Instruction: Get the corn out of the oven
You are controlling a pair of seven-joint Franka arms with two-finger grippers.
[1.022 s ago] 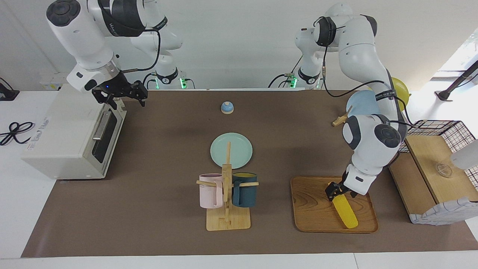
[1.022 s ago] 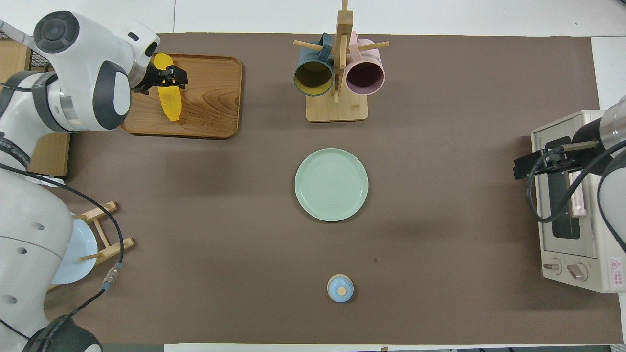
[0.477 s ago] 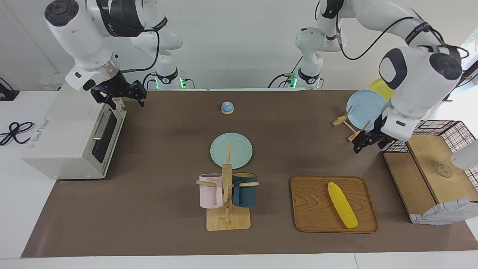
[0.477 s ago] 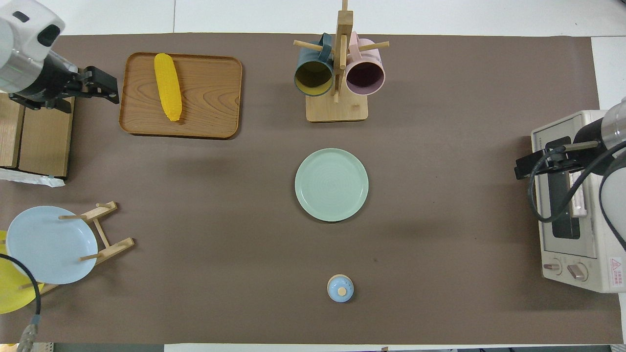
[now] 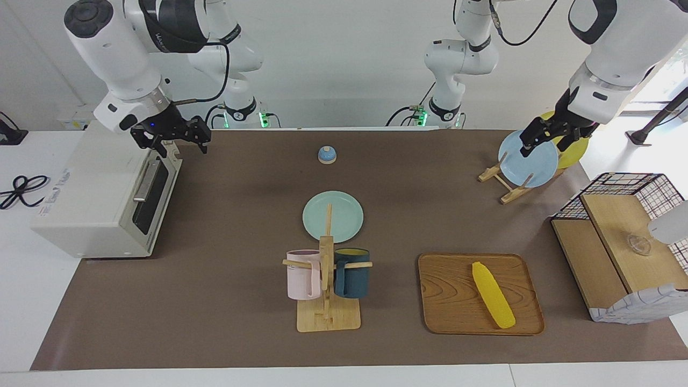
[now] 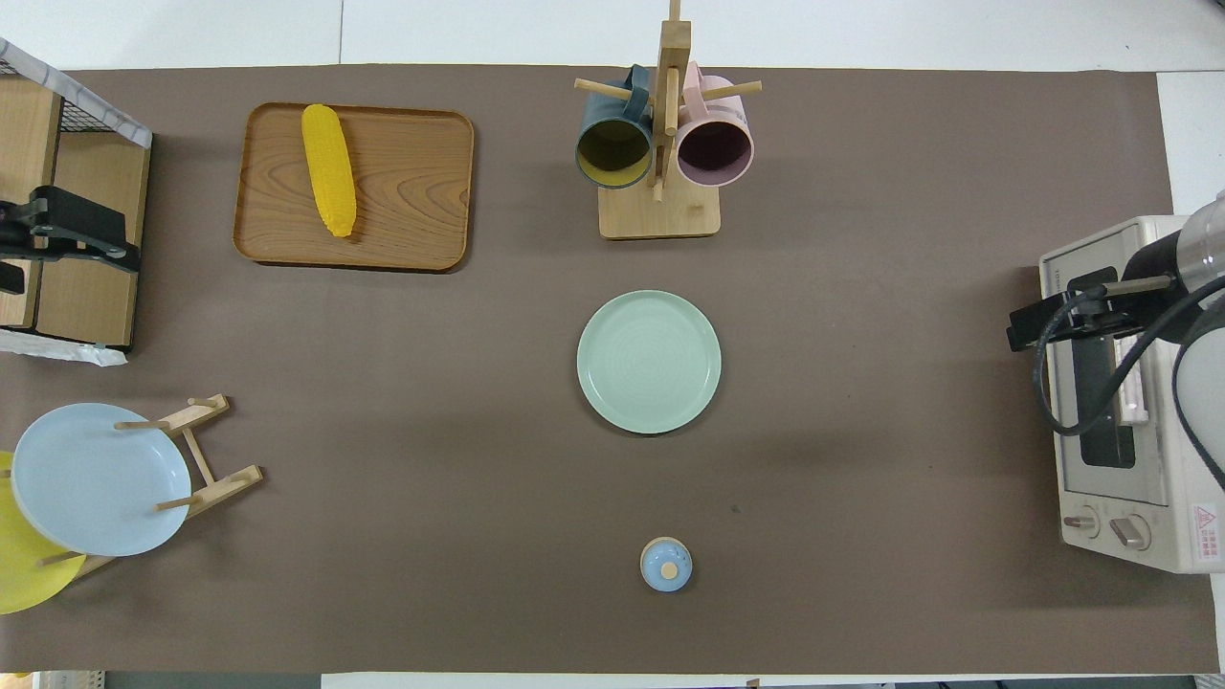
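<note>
The yellow corn [image 5: 493, 294] [image 6: 328, 169] lies loose on a wooden tray [image 5: 451, 301] [image 6: 412, 191] toward the left arm's end of the table. Nothing touches the corn. My left gripper [image 5: 549, 141] [image 6: 59, 230] hangs open and empty high in the air, over the plate rack [image 5: 508, 185] in the facing view. The off-white oven [image 5: 91, 199] [image 6: 1120, 411] stands at the right arm's end with its dark glass door closed, so its inside is hidden. My right gripper [image 5: 172, 141] [image 6: 1053, 316] is open and empty just above the door's top edge.
A mint plate [image 5: 332, 216] lies mid-table. Farther from the robots stands a mug tree [image 5: 327, 279] with a pink and a dark blue mug. A small blue knob [image 5: 327, 155] sits near the robots. A wire-and-wood basket [image 5: 623, 242] stands beside the tray.
My left gripper has let go of the corn on the tray and risen away toward the plate rack. The corn stays on the tray. The right arm has not moved.
</note>
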